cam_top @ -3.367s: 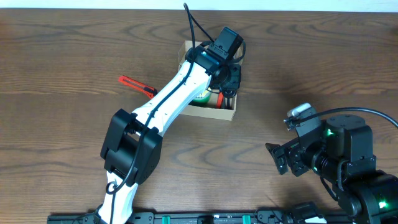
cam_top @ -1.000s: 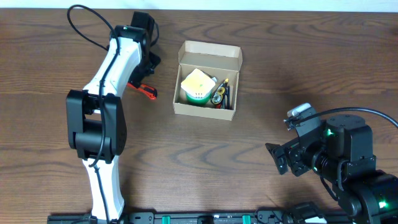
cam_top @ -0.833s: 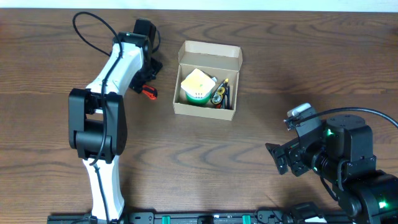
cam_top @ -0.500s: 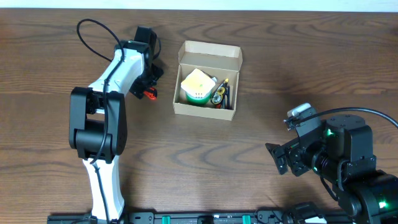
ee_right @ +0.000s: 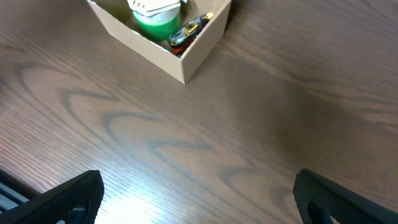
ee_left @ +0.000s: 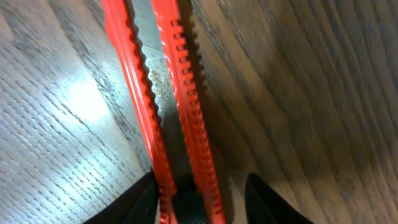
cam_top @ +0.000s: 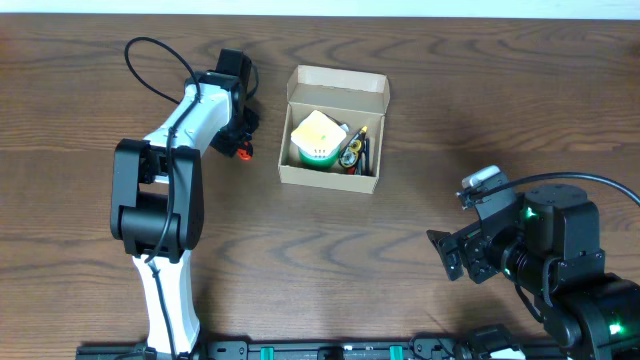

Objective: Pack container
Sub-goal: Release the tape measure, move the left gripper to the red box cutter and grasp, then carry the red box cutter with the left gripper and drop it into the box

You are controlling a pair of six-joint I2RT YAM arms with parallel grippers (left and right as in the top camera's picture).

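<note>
Wood, cardboard and plastic, mostly matt

The table [cam_top: 450, 120] is dark brown wood with a visible grain, smooth enough to throw a soft pale sheen under the wrist cameras; the container [cam_top: 338, 85] is plain tan cardboard, matt and unprinted; the green and white item [ee_right: 155, 15] inside it looks like smooth plastic; the red tool [ee_left: 188, 109] appears to be bright plastic with toothed rails and a slight gloss; the left arm [cam_top: 195, 115] has a glossy white shell with black joints; the right arm [cam_top: 545, 240] is matt black.
</note>
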